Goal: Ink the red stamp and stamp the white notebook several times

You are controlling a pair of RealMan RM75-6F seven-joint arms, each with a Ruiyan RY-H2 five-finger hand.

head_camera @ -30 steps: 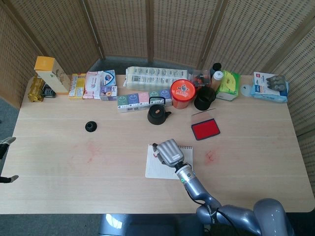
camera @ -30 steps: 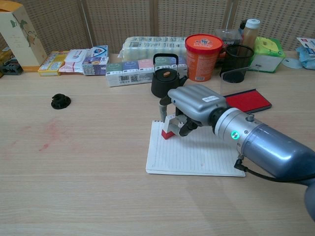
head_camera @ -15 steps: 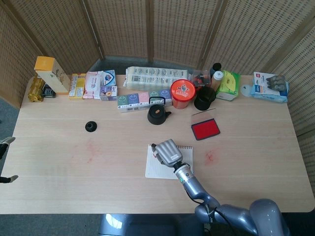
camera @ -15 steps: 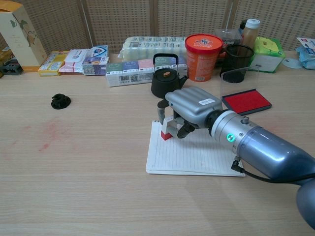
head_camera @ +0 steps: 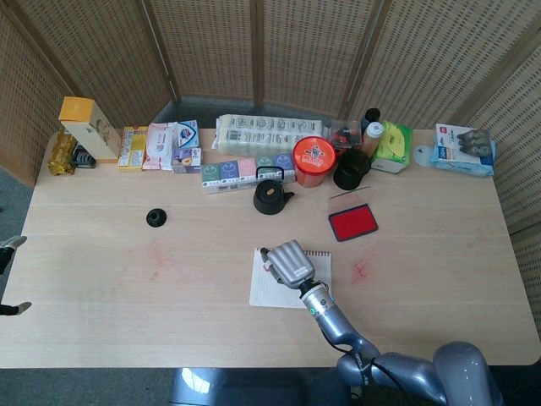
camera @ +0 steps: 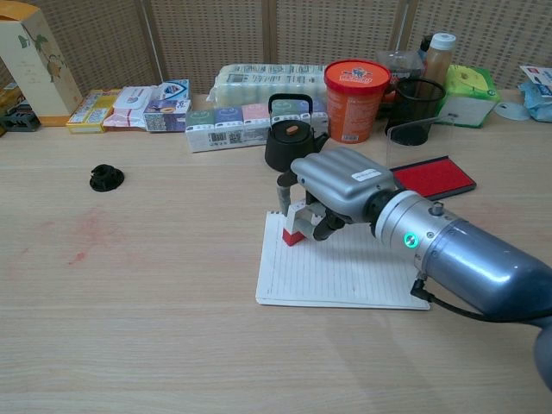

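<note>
My right hand (camera: 335,185) grips the red stamp (camera: 294,228), a small block with a red base and a white top. The stamp's base sits on the far left corner of the white lined notebook (camera: 345,274). In the head view the right hand (head_camera: 290,262) covers the stamp and part of the notebook (head_camera: 269,290). The red ink pad (camera: 431,177) lies open to the right behind the notebook, its clear lid upright; it also shows as the ink pad (head_camera: 352,222). Two spread fingertips of my left hand (head_camera: 8,275) show at the left edge, off the table, holding nothing.
A black kettle (camera: 289,138), an orange tub (camera: 355,86) and a black cup (camera: 416,110) stand just behind the notebook. A row of packets and boxes (camera: 246,112) lines the back edge. A small black cap (camera: 106,178) lies at the left. Red ink smudges (head_camera: 156,258) mark the table.
The right hand shifted slightly left and back again over the same spot. The stamp stays on the notebook's far left corner.
</note>
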